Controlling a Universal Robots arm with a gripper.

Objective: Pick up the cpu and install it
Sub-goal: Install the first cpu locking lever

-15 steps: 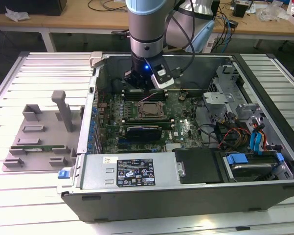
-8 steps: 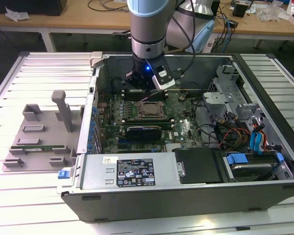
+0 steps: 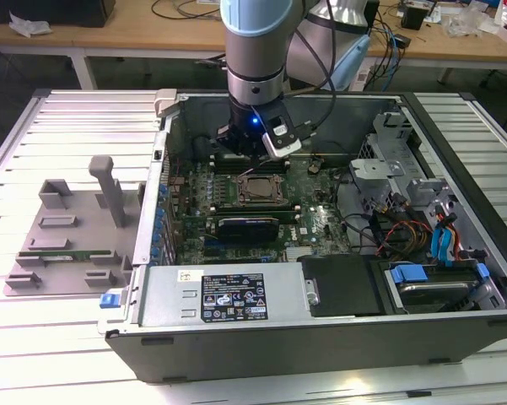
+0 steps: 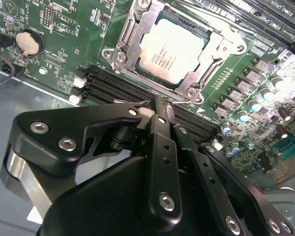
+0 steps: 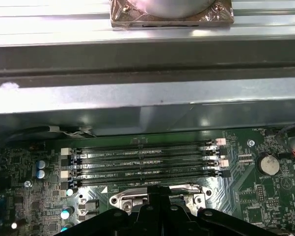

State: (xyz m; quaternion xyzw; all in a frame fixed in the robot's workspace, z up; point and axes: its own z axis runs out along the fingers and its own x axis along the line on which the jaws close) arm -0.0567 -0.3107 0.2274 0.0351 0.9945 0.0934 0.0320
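Note:
The cpu (image 4: 172, 49), a flat square chip with a silvery top plate, lies inside the metal socket frame (image 4: 137, 39) on the green motherboard (image 3: 316, 219). In the exterior view the cpu (image 3: 259, 190) sits in the middle of the open computer case. My gripper (image 4: 158, 105) hangs just above the black memory slots (image 5: 142, 160) beside the socket, a little way off the chip. Its black fingers (image 4: 163, 142) are shut with nothing between them. The arm's wrist (image 3: 253, 93) stands over the rear part of the board.
A grey fixture plate (image 3: 63, 232) with blocks and an upright post lies at the exterior view's left, outside the case. The power supply (image 3: 228, 295) and a black cover fill the case's front. A drive cage (image 3: 405, 181) with cables is at the right. The case wall (image 5: 147, 103) runs behind the slots.

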